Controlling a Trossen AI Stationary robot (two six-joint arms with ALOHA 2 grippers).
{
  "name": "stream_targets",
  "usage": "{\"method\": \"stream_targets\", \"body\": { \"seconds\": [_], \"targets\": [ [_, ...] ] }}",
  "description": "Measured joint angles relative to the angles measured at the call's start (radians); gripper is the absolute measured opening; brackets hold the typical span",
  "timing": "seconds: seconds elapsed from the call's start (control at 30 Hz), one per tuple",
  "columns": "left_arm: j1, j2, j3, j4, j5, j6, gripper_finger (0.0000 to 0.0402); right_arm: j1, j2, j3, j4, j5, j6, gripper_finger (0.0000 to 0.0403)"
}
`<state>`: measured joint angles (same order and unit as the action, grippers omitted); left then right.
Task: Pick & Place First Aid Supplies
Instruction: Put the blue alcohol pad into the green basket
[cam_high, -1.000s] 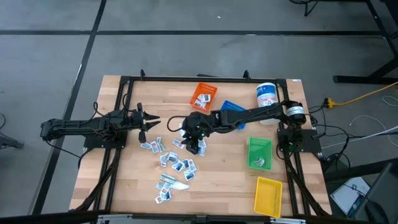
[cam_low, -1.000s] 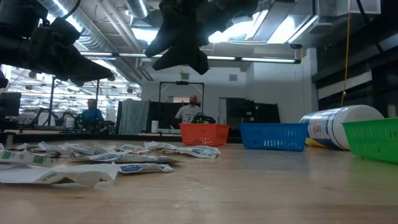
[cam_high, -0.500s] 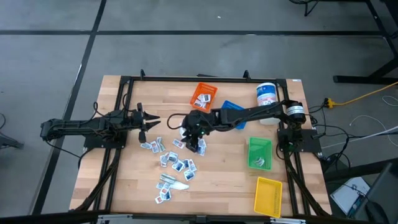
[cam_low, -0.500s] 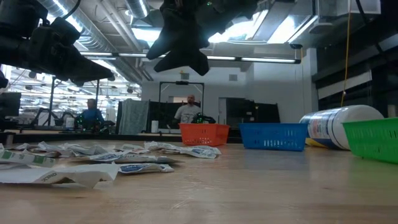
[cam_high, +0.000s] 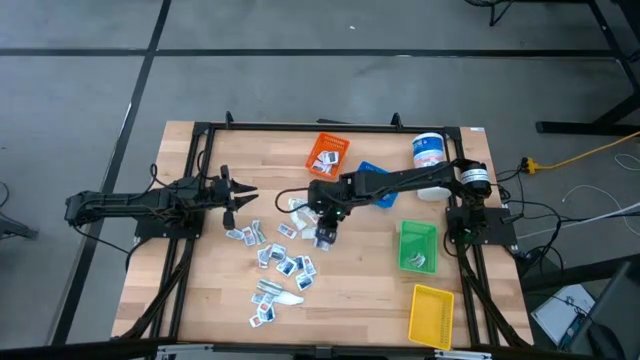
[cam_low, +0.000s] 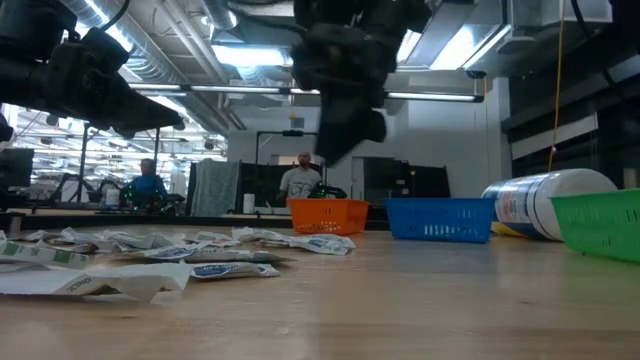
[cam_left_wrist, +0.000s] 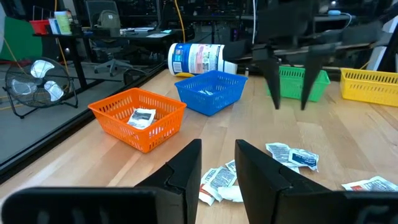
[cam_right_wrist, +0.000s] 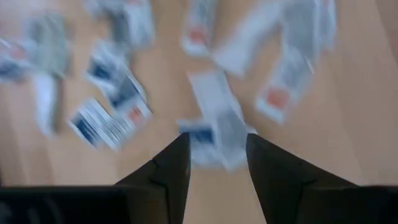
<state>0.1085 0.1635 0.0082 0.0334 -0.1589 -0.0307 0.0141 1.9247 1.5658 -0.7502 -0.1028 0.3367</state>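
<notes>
Several small white first aid packets (cam_high: 281, 262) lie scattered on the wooden table left of centre, and show low in the low view (cam_low: 150, 252). My right gripper (cam_high: 325, 237) hangs open above the right end of the scatter with its fingers tipped steeply down. It holds nothing. A packet (cam_right_wrist: 214, 127) lies on the table below its fingers. The left wrist view shows its two fingers apart (cam_left_wrist: 289, 93). My left gripper (cam_high: 236, 195) waits open and level at the table's left, above the table.
An orange bin (cam_high: 327, 155) with a packet inside and a blue bin (cam_high: 372, 180) stand at the far middle. A white canister (cam_high: 428, 152) lies at the far right. A green bin (cam_high: 417, 247) with packets and a yellow bin (cam_high: 432, 315) stand on the right.
My right gripper has tipped its fingers further down, sunk a little and shifted toward the table's right edge over the packets. It has stayed open. The packets have not moved.
</notes>
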Motion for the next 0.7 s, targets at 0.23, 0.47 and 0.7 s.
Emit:
{"method": "stream_targets", "body": {
  "seconds": [0.23,0.47,0.7],
  "targets": [
    [0.0,0.0,0.0,0.0,0.0,0.0,0.0093,0.047,0.0,0.0,-0.096,-0.002,0.0,0.0156],
    [0.0,0.0,0.0,0.0,0.0,0.0,0.0092,0.154,0.0,0.0,-0.097,0.019,0.04,0.0156],
    [0.0,0.0,0.0,0.0,0.0,0.0,0.0091,0.253,0.012,-0.003,-0.07,0.113,0.13,0.0156]
  ]
}}
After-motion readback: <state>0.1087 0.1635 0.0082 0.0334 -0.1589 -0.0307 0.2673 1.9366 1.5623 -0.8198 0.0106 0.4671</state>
